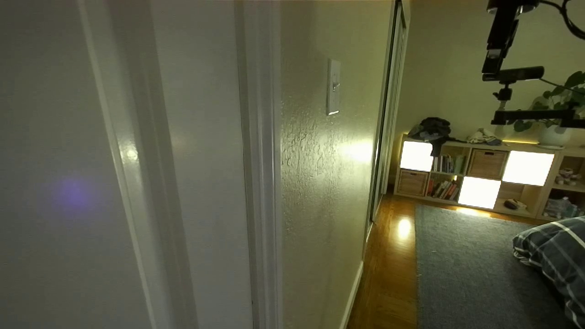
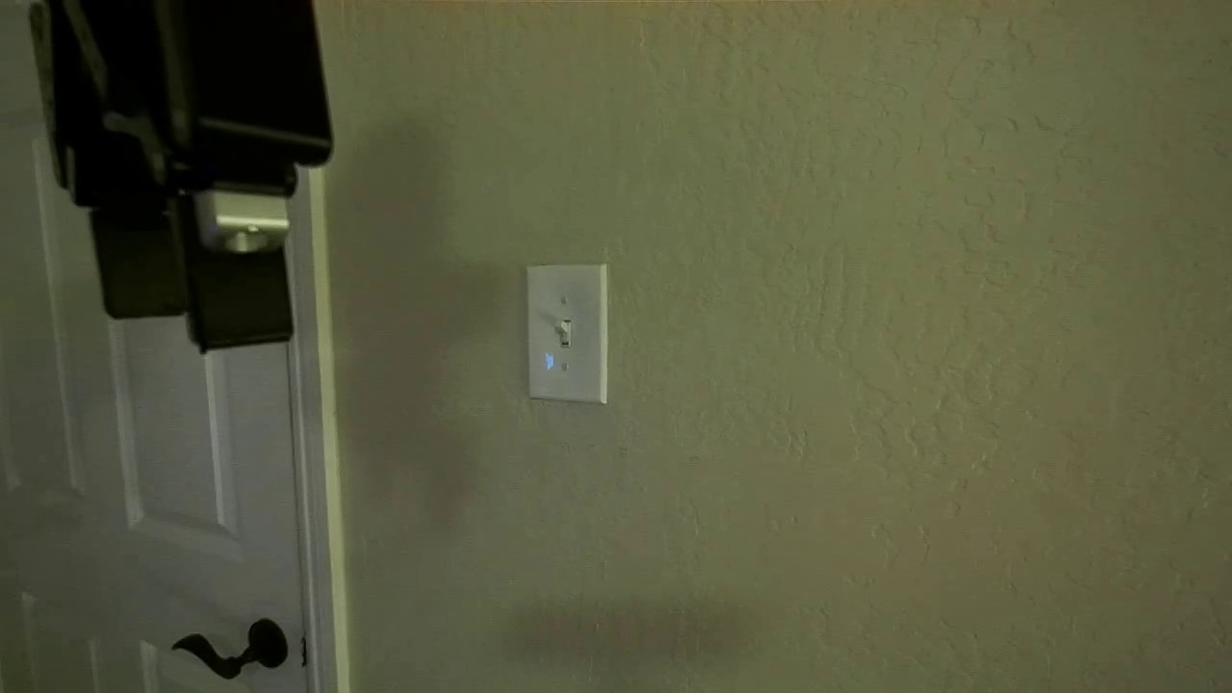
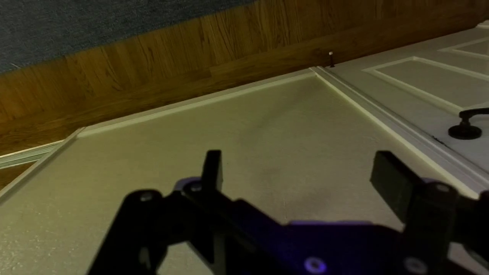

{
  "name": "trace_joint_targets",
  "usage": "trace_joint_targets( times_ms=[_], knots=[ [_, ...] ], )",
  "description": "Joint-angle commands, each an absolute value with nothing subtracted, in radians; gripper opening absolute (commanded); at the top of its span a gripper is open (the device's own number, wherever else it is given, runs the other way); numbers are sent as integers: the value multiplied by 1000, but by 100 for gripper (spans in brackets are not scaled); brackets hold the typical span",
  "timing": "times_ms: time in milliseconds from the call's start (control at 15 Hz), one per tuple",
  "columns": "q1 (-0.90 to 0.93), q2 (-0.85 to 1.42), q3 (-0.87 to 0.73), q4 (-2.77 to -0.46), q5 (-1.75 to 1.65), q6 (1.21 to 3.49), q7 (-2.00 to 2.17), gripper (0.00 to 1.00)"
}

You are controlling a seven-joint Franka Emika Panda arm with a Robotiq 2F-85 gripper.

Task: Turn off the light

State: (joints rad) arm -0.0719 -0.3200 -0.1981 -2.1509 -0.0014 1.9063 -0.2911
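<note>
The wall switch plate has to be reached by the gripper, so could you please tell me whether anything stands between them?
Nothing visible does: in an exterior view the gap from the gripper to the switch plate shows only door trim and wall behind it, though depth is hard to judge.

Behind the gripper (image 3: 298, 162), the wrist view faces down the wall (image 3: 275, 122). Both exterior views, raking it or facing it past the gripper, share the switch plate (image 2: 583, 289).

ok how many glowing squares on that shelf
3 on the shelf, in an exterior view: an upper-left square, a lower square right of the books, and an upper square right of a basket. The shelf leaves the frame, so more may be hidden.
</note>
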Motion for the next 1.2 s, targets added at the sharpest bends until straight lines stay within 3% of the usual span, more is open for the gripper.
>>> trace_joint_targets(
  times_ms=[0,667,733,800,933,1133],
  knots=[
    [-60,-284,-177,-2138,29,1944,-301,100],
    [-16,-97,-104,-2029,145,2179,-340,100],
    [-14,-74,-93,-2006,142,2198,-341,96],
    [-15,-55,-84,-1987,142,2211,-341,74],
    [-15,-20,-67,-1951,138,2245,-347,69],
    [-17,16,-48,-1906,123,2296,-353,47]
  ],
)
